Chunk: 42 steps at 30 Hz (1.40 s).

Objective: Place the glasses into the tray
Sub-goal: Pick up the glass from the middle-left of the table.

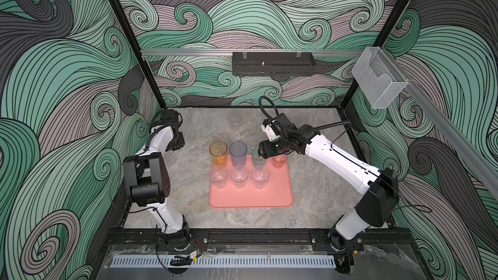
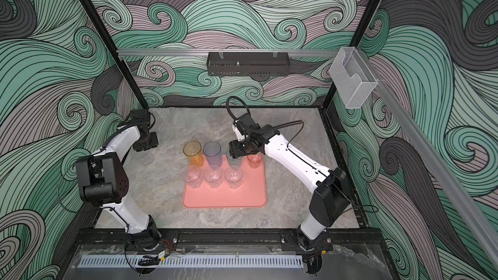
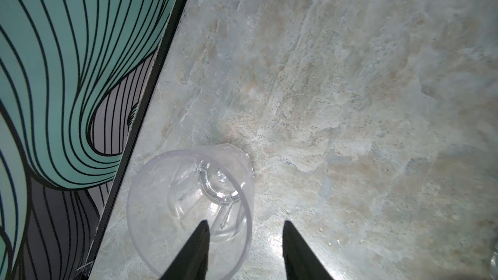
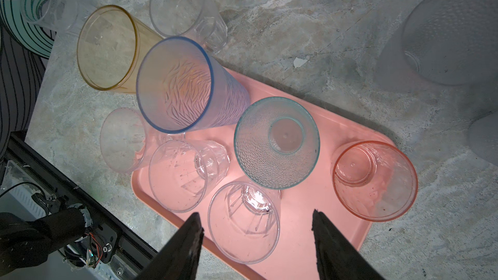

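Glasses (image 1: 239, 176) fill the tray (image 1: 250, 197) at twelve o'clock; right hand (image 4: 254, 218) open, empty; left hand (image 3: 244, 223) (half-open) straddles a clear tumbler (image 3: 175, 184) rim.

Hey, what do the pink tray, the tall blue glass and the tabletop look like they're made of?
The pink tray: probably silicone or soft plastic, matte, with even colour and a rounded low rim. The tall blue glass: likely tinted see-through plastic, glossy, with a moulded wavy texture. The tabletop: stone-look, grey-beige veining; real stone or printed laminate, I cannot tell.
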Each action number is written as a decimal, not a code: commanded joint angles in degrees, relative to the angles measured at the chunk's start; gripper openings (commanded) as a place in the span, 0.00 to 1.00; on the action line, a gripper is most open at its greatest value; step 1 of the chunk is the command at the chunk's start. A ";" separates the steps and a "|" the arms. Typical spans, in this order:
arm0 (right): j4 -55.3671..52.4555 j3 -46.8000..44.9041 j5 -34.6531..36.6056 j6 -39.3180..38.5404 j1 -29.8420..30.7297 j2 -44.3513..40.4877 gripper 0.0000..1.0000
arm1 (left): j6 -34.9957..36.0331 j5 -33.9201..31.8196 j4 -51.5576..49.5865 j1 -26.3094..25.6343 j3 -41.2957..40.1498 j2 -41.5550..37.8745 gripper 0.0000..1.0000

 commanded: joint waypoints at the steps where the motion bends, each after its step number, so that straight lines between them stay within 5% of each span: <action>1: -0.36 -0.15 -0.21 -0.71 0.22 -0.76 0.66 | 0.02 1.53 -0.93 1.41 0.92 1.66 0.47; 19: -0.43 0.38 -0.47 -0.02 0.67 0.26 0.66 | -0.11 7.23 1.52 2.65 -1.33 3.31 0.18; 42: -0.47 -0.06 0.04 0.50 2.03 -0.10 0.66 | -1.53 14.93 0.18 1.31 -2.23 -2.88 0.00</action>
